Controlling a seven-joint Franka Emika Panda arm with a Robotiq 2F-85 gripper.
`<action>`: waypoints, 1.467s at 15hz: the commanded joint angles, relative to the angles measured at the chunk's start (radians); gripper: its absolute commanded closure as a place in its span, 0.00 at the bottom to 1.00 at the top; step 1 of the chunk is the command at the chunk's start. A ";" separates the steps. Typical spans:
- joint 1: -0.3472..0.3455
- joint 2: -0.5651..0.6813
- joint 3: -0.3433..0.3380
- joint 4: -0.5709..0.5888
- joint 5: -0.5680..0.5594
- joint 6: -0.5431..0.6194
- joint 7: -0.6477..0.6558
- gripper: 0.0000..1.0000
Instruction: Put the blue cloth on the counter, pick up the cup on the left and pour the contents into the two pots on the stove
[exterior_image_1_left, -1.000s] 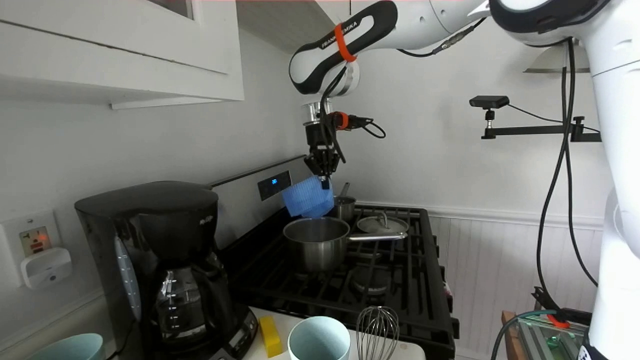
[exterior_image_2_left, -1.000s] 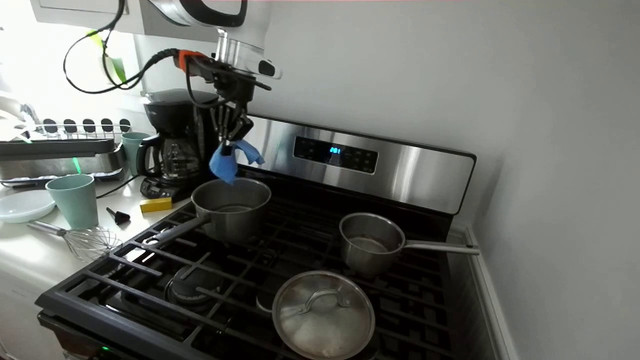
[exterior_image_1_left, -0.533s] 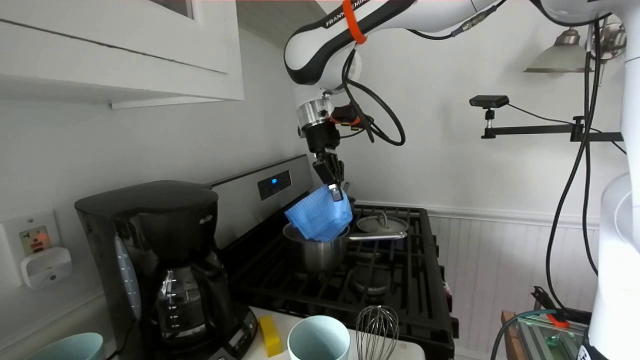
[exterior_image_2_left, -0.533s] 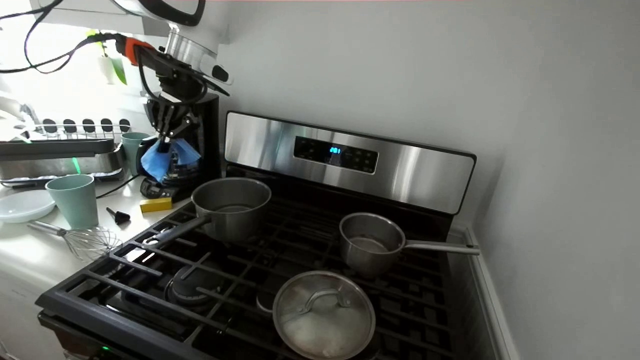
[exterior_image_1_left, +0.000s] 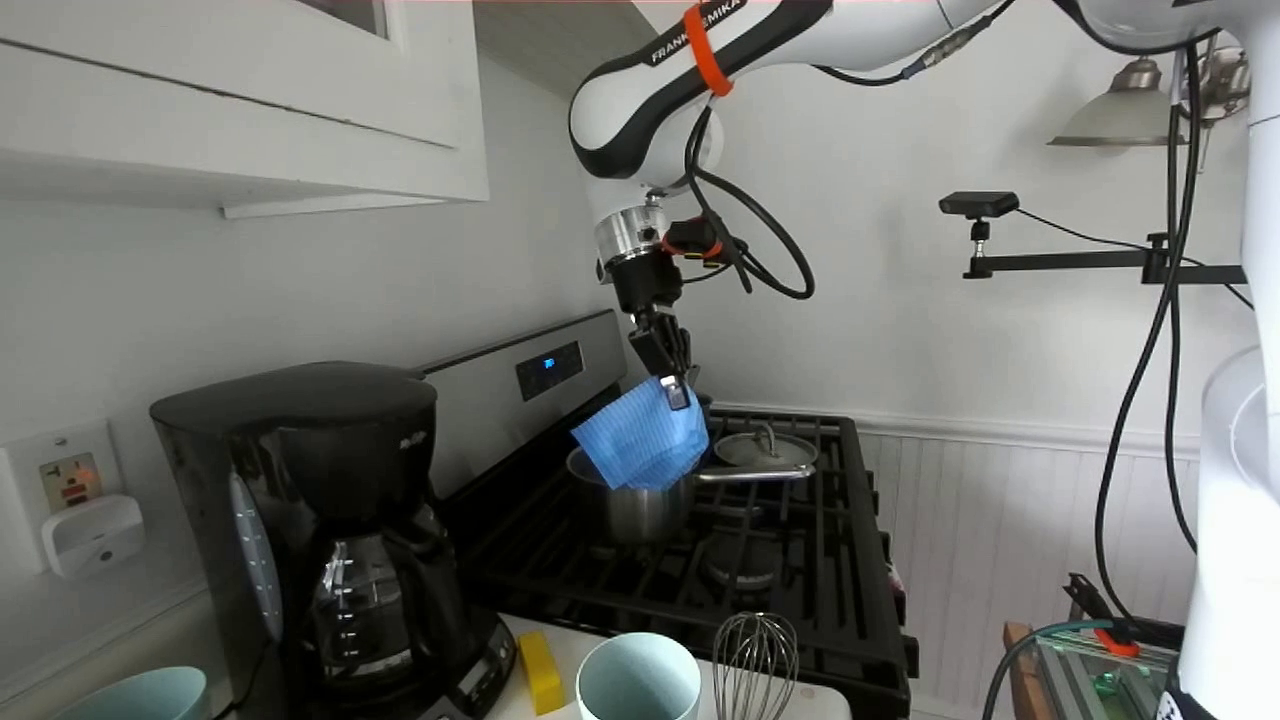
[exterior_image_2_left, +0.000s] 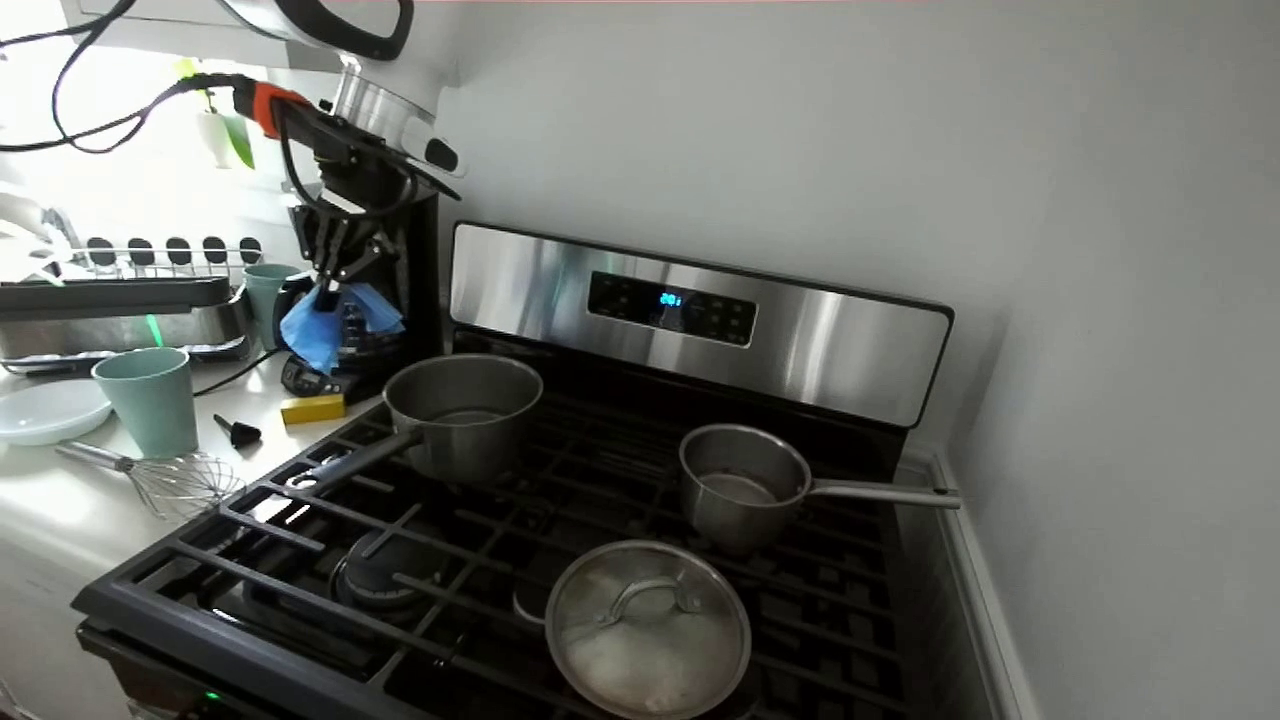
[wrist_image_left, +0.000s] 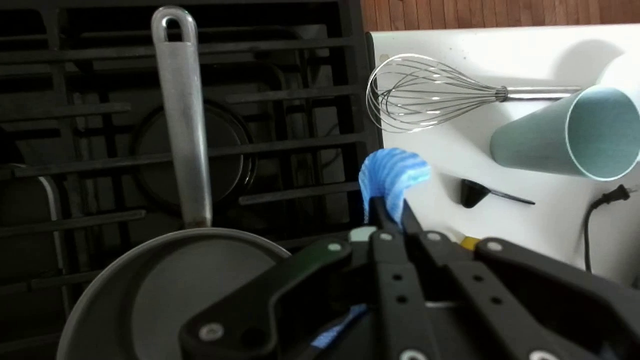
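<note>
Wrist view: our gripper (wrist_image_left: 394, 214) pinches the blue cloth (wrist_image_left: 390, 172); we see a green cup (wrist_image_left: 537, 135) on the tabletop (wrist_image_left: 550, 225).

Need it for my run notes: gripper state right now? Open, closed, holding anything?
Gripper: closed, holding the blue cloth, which hangs from it.

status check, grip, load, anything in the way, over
Black gripper shut on sky-blue fabric cloth. Cloth aloft, not yet on pale flat counter. Metal wire whisk, mint-green tapered cup may crowd setdown.
</note>
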 joint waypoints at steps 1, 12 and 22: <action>0.034 -0.042 0.015 -0.088 -0.007 0.019 -0.025 0.99; 0.112 -0.019 0.074 -0.296 0.126 0.289 0.106 0.99; 0.141 0.006 0.129 -0.326 0.270 0.446 0.016 0.44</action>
